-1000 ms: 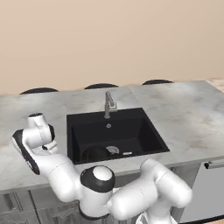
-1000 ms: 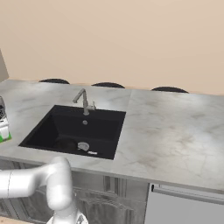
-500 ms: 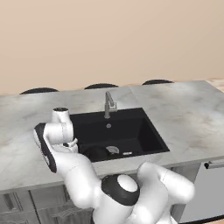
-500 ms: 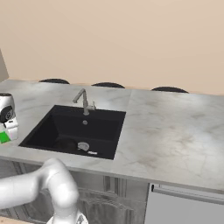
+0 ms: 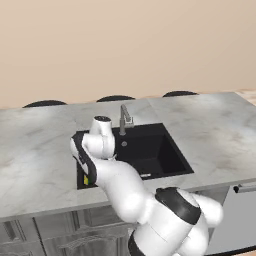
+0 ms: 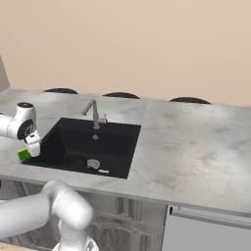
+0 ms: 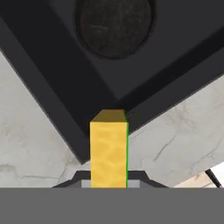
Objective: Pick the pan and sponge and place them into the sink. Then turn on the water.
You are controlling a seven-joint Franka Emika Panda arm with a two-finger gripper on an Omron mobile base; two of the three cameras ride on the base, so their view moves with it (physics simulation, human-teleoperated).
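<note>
Yellow foam fills the lower centre of the hand view — the sponge (image 7: 108, 153) sits pinched between the gripper's (image 7: 109, 181) two fingers, green edge to the right. Beneath it lies a corner of the sink (image 7: 52, 105), with the pan (image 7: 114, 27) already resting in the basin at the top of the frame. In the right base view the sponge (image 6: 24, 154) hangs at the basin's left rim, far left of frame. My worry: it hovers over the rim and corner — released here, it could land on the counter (image 7: 26, 144) instead of dropping inside.
</note>
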